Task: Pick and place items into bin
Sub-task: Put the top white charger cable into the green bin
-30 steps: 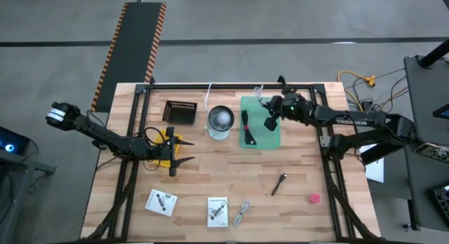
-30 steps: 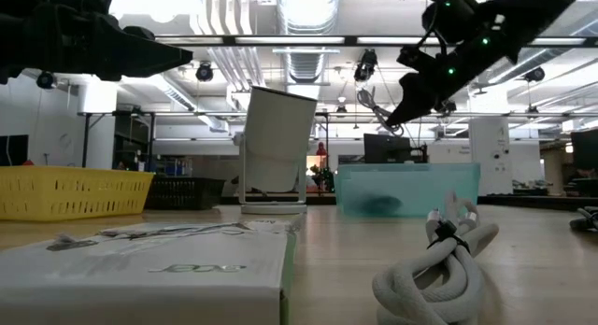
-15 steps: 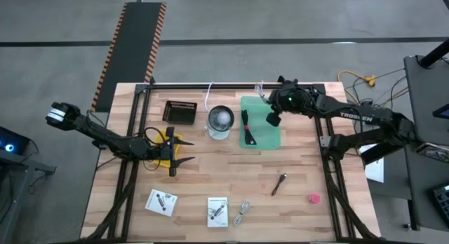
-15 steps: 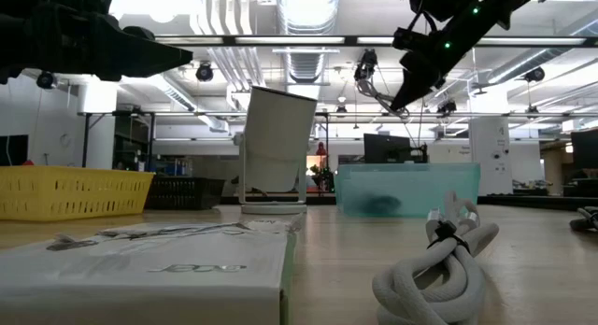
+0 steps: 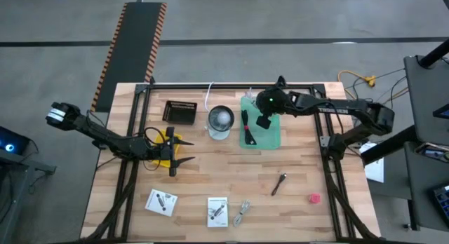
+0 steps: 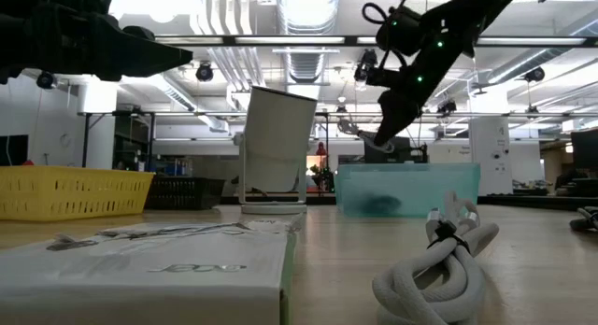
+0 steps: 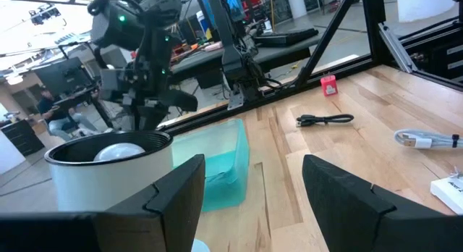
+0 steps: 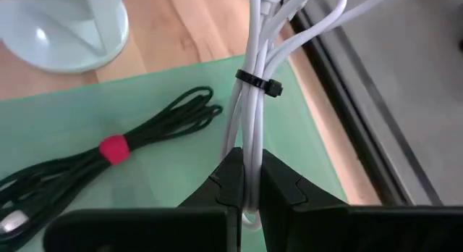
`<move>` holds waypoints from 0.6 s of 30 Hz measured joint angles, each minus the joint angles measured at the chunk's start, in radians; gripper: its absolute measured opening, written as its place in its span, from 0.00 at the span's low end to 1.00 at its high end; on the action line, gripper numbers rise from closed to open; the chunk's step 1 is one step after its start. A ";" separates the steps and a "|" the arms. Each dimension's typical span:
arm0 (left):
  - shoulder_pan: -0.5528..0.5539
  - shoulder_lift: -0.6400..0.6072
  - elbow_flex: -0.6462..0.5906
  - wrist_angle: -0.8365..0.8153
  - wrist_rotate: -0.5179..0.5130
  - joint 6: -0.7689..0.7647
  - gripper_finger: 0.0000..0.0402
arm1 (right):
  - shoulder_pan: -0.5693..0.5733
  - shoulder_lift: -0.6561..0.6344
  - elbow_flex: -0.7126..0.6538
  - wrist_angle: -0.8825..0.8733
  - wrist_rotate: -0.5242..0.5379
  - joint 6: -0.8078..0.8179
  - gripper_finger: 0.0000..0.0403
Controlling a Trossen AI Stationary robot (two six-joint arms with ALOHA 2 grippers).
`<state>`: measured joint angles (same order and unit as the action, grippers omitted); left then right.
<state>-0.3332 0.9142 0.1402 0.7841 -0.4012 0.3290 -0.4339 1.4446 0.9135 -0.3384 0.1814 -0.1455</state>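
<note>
A green see-through bin point(image 5: 272, 140) stands at the table's far middle, with a black coiled cable tied in red point(image 8: 108, 152) lying inside. My right gripper point(image 5: 262, 122) hangs over the bin, slanting down, shut on a white cable bundle point(image 8: 253, 78) bound by a black tie. On the near half of the table lie two white cards point(image 5: 161, 202) point(image 5: 217, 211), a grey cable bundle point(image 5: 242, 212), a small black cable bundle and a pink lump point(image 5: 314, 198). My left gripper point(image 5: 191, 151) waits open and level at the left. My right gripper pinches the white bundle near its looped end point(image 8: 250, 181) between its two fingers, several strands side by side. The fingers slant down from the table's right. The strands run on ahead of the fingertips, past the black tie point(image 8: 258, 84), held clear above the bin's floor.
A white round lamp point(image 5: 220, 121) stands just left of the bin, and a black basket point(image 5: 179, 112) left of that. A dark frame rail point(image 5: 231, 85) runs along the table's far edge. Bare wood lies between the bin and the near items.
My right gripper has moved toward the table's left, farther over the bin, and tipped more steeply downward, still shut on the white cable bundle, which has gone with it.
</note>
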 joint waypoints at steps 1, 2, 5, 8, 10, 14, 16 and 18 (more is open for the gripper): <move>0.000 0.000 0.000 0.000 0.000 0.000 0.54 | 0.000 0.013 0.015 -0.018 0.000 0.000 0.03; 0.000 0.000 0.000 0.000 0.000 0.000 0.54 | -0.001 0.026 0.031 -0.031 0.000 -0.004 0.03; 0.000 0.000 0.000 0.000 0.000 -0.005 0.54 | -0.002 0.055 0.075 -0.093 0.001 -0.020 0.03; 0.000 0.000 0.000 -0.001 0.000 -0.006 0.54 | -0.002 0.072 0.125 -0.154 0.000 -0.023 0.03; 0.000 0.000 0.000 -0.003 0.000 -0.006 0.54 | -0.002 0.077 0.157 -0.210 0.000 -0.024 0.03; 0.000 0.000 0.000 -0.008 0.000 -0.007 0.54 | -0.003 0.078 0.198 -0.242 0.001 -0.024 0.03; 0.000 0.000 0.000 -0.008 0.000 -0.008 0.54 | -0.005 0.078 0.207 -0.244 0.001 -0.024 0.03; 0.000 0.000 0.000 -0.008 0.000 -0.008 0.54 | -0.005 0.078 0.215 -0.252 0.000 -0.024 0.03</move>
<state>-0.3332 0.9142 0.1402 0.7765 -0.4011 0.3214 -0.4389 1.5227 1.1287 -0.5899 0.1817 -0.1692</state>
